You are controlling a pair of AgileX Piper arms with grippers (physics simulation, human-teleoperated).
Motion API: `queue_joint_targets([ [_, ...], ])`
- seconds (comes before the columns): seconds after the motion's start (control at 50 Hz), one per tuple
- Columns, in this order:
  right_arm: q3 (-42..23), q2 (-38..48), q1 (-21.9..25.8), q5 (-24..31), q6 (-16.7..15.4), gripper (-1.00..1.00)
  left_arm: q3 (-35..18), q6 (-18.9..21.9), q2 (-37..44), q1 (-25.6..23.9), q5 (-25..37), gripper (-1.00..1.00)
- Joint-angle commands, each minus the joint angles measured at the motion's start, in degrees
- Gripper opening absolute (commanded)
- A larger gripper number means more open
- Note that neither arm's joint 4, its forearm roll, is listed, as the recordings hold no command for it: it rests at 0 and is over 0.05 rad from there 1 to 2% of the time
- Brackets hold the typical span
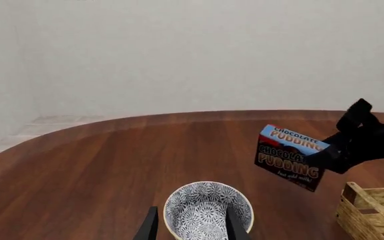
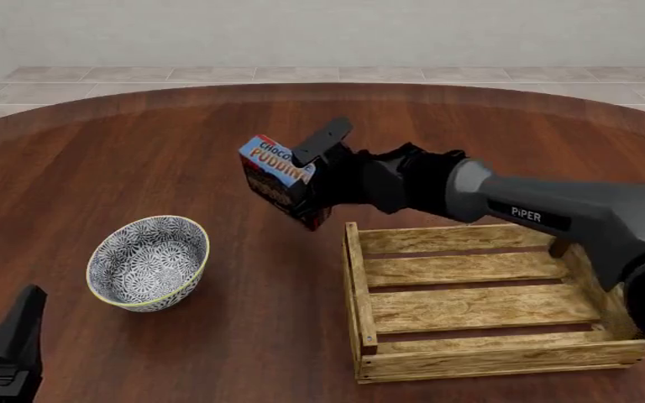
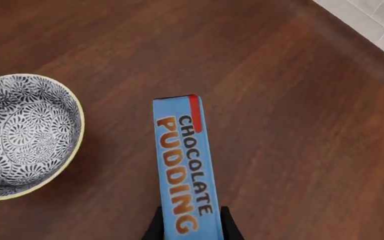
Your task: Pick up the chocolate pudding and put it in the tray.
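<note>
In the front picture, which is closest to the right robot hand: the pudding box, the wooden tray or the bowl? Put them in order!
From the right gripper:
1. The chocolate pudding, held in its fingers above the table.
2. The tray, just below and to the right.
3. The bowl, farthest, off to the left.

Round dark wooden table (image 2: pixel 188 168), patterned bowl (image 2: pixel 149 262), slatted wooden tray (image 2: pixel 479 309)

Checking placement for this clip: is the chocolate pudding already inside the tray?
No, the right gripper holds the chocolate pudding in the air beyond the tray, whose slatted floor lies bare.
</note>
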Motion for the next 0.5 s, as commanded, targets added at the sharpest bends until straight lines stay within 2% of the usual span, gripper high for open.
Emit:
queue_joint_targets([
  [0.02, -0.7, -3.7, 0.9, 1.1, 0.8, -1.0, 0.0, -0.2, 0.0, 0.1, -0.4, 1.0],
  [0.32, -5.0, -7.4, 0.8, 6.6, -1.4, -1.0, 1.2, -0.6, 0.0, 0.4, -2.1, 1.0],
  [0.5, -6.5, -11.0, 1.0, 10.6, -2.5, -1.0, -3.0, -0.8, 0.0, 0.2, 1.7, 1.0],
])
